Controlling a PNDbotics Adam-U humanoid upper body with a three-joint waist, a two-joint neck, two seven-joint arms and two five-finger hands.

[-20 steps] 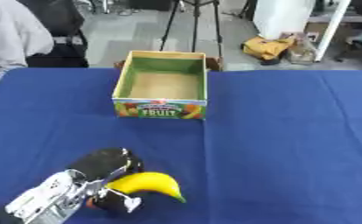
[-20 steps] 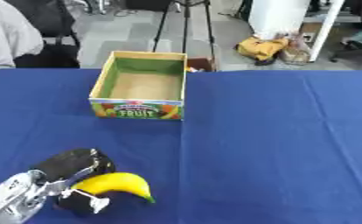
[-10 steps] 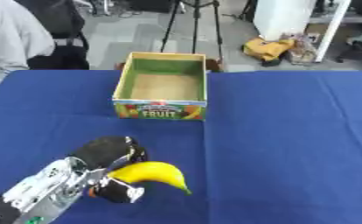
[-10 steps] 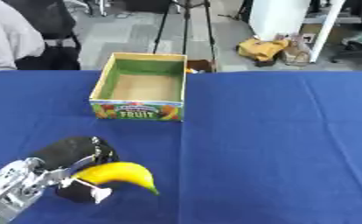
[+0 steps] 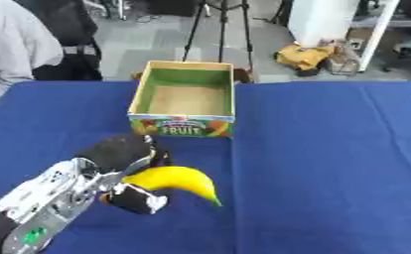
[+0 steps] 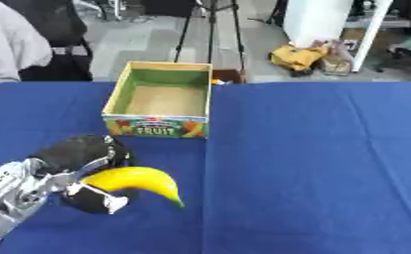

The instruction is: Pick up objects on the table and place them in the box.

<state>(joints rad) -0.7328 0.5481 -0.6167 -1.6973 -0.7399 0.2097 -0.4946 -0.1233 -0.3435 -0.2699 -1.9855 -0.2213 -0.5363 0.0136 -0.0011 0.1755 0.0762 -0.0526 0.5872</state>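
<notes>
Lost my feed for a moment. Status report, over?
Left hand shut on curved yellow banana, short of open green-lined cardboard fruit box. Right hand not in view. Nothing blocking on blue cloth table.

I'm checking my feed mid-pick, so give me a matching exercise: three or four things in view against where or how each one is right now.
Things:
1. banana
2. box
3. left hand
4. tablecloth

States:
A. blue, covering the table
B. open-topped, nothing visible inside, at the table's far side
C. yellow, held between the box and the near edge
D. black, fingers curled round the fruit, low on the left

Pairs: 1-C, 2-B, 3-D, 4-A. The right hand shows in neither view.
</notes>
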